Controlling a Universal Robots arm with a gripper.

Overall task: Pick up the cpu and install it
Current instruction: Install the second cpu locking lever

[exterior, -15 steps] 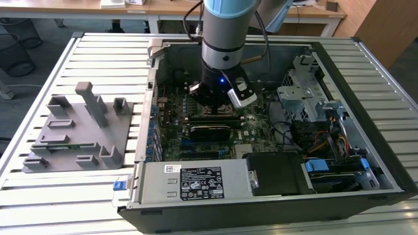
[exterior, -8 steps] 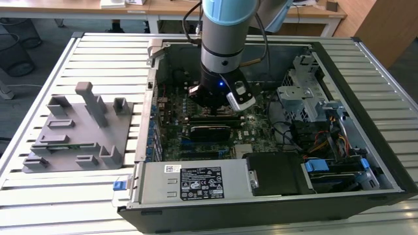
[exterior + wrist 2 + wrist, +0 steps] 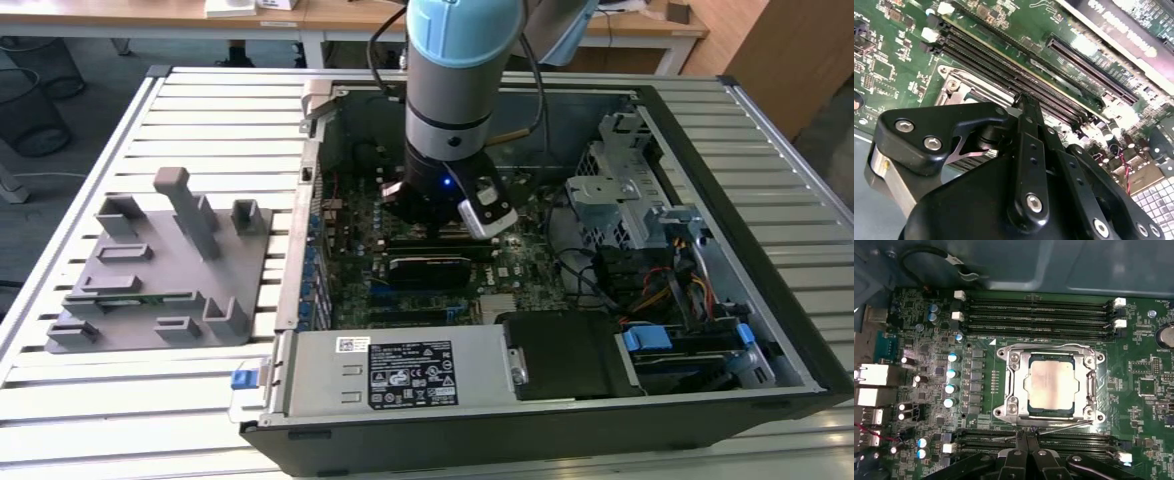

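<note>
The cpu (image 3: 1050, 385), a square chip with a silver-grey lid, lies flat inside the metal socket frame (image 3: 1089, 390) on the green motherboard in the first wrist view. My gripper (image 3: 1027, 437) hangs just beside the socket, over the memory slots on that side. Its black fingers are pressed together with nothing between them. In the second wrist view the gripper (image 3: 1023, 100) points down at the board next to the socket's corner. In the exterior view the arm (image 3: 454, 90) reaches straight down into the open computer case (image 3: 694, 110).
Memory slots (image 3: 1039, 310) run along both sides of the socket. A grey fixture plate (image 3: 154, 270) with upright blocks stands on the slatted table at the exterior view's left. Inside the case are a power supply (image 3: 400, 375), a drive cage (image 3: 627, 190) and cables.
</note>
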